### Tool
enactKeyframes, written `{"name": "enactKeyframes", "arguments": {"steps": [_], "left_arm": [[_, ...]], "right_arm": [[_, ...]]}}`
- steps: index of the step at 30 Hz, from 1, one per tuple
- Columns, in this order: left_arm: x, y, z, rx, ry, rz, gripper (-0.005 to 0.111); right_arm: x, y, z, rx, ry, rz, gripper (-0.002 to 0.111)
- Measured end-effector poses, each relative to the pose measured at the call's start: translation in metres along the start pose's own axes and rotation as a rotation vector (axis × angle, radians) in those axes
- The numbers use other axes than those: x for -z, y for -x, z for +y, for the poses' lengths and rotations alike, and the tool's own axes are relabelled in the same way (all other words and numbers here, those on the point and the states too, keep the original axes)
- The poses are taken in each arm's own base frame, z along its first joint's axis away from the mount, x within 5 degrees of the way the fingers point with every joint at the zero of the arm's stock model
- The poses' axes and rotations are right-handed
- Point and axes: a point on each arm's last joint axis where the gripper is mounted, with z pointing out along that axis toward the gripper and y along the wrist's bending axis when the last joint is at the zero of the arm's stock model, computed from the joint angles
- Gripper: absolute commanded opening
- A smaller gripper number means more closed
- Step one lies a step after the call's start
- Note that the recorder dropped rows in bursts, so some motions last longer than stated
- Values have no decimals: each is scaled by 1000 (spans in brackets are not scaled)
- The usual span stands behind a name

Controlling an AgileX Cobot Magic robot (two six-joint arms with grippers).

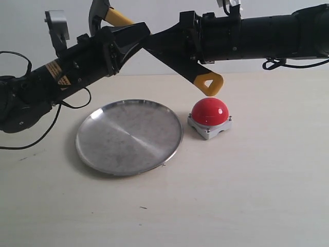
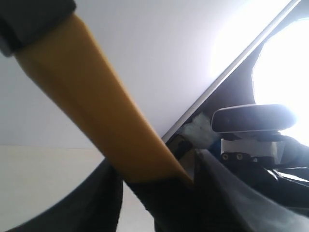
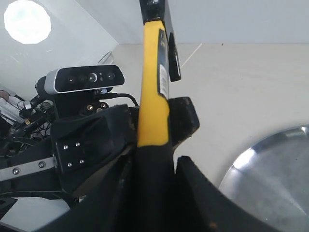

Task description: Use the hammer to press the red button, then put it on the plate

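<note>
R claw (image 3: 152,166) clamped on hammer (image 3: 150,96) at the black grip; L claw (image 2: 154,181) closed round its yellow neck, nearer the head. Handle sticker (image 3: 164,77) & arm label (image 1: 55,72): text unreadable. Hammer aloft, slanted, looped end just above red button (image 1: 209,110). Plate (image 1: 128,136) left of button, apart. Surface (image 1: 257,195) open on near side. Hammer head partly cut off at top.
</note>
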Motion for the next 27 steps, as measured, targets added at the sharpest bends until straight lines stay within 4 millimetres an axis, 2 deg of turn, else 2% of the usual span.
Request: {"name": "enactKeyframes", "arguments": {"steps": [10,25,27], "left_arm": [[-1,1,-1,-20,1,-32,0],[-12,11,-3,63,-20,-51,0],[-12,11,-3,76,-20,-51,3]], "right_arm": [[0,1,1,-22,6,-16,0],[1,7,3,-96,17,-55,0],[1,7,3,-96,17,-55,0]]}}
